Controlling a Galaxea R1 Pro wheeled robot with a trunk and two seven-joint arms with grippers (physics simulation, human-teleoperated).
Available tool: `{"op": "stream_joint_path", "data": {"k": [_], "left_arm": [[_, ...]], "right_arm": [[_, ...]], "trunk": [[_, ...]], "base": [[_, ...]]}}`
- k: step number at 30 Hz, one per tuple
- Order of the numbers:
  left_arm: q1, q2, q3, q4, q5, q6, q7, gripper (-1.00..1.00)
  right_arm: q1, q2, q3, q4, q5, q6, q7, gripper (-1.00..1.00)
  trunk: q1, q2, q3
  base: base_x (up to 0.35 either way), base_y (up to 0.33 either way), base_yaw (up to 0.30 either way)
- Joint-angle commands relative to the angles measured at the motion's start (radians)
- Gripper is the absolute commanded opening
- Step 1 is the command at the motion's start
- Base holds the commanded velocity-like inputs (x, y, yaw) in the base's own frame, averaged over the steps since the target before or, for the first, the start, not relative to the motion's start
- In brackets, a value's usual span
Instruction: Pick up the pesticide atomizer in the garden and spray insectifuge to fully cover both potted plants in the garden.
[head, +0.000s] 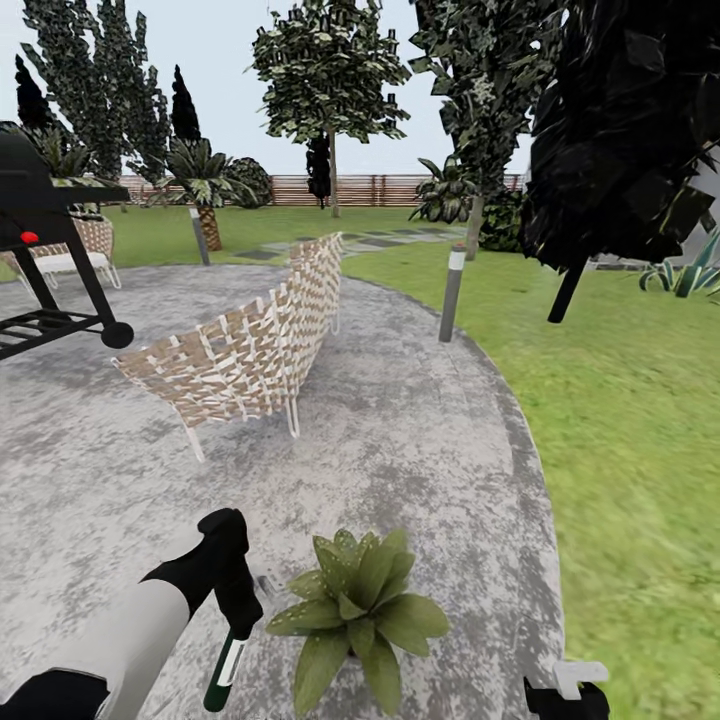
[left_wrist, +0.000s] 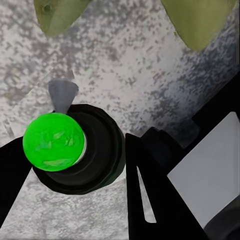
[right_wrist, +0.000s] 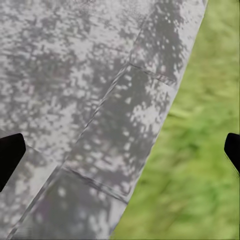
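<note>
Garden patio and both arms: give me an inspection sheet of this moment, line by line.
Surface: round mottled grey paved patio, edged by lawn.
Job's things: pesticide atomizer held in left tool; its bright green cap shows in the left wrist view. One potted plant beside it on the paving; pot hidden by leaves.
Clutter: woven chair, black grill, bollard lamp.
Grippers: left tool shut on the atomizer; right tool open, over the patio edge.
Cables: nothing seen.
Surroundings: slatted wooden fence, trees, palm.
</note>
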Motion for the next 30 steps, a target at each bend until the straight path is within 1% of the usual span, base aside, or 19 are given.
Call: {"op": "stream_joint_path", "data": {"k": [1, 9, 16, 20, 24, 27, 30], "left_arm": [[-0.001, -0.002, -0.005, -0.001, -0.005, 0.01, -0.008, -1.0], [-0.002, -0.005, -0.005, -0.003, -0.004, 0.02, -0.008, -1.0], [-0.002, 0.003, -0.004, -0.003, -0.002, 0.021, -0.007, -1.0], [-0.002, 0.004, -0.003, -0.003, -0.002, 0.022, -0.006, -1.0], [0.001, 0.01, -0.003, -0.001, -0.004, 0.022, -0.001, -1.0], [0.01, 0.025, 0.002, 0.008, -0.002, 0.022, 0.004, -1.0], [0.012, 0.025, 0.003, 0.012, -0.002, 0.023, 0.007, -1.0]], "right_arm": [[-0.001, 0.0, -0.005, 0.002, 0.011, -0.003, -0.006, 1.0], [0.0, 0.0, -0.005, 0.002, 0.011, -0.003, -0.006, 1.0], [-0.001, 0.0, -0.005, 0.002, 0.011, -0.003, -0.006, 1.0], [-0.001, 0.0, -0.005, 0.002, 0.011, -0.003, -0.006, 1.0], [-0.001, 0.0, -0.005, 0.002, 0.011, -0.003, -0.006, 1.0], [-0.001, 0.0, -0.005, 0.002, 0.011, -0.003, -0.006, 1.0], [-0.001, 0.0, -0.005, 0.002, 0.011, -0.003, -0.006, 1.0]], "trunk": [[0.0, 0.0, -0.001], [0.0, 0.0, -0.001], [0.0, 0.0, -0.001], [0.0, 0.0, -0.001], [0.0, 0.0, -0.001], [0.0, 0.0, -0.001], [0.0, 0.0, -0.001]], "base": [[0.0, -0.265, 0.211], [-0.018, -0.273, 0.025], [-0.229, -0.208, 0.012], [-0.243, -0.15, 0.226], [-0.044, -0.027, 0.273], [-0.005, -0.003, 0.274], [0.0, 0.0, 0.114]]}}
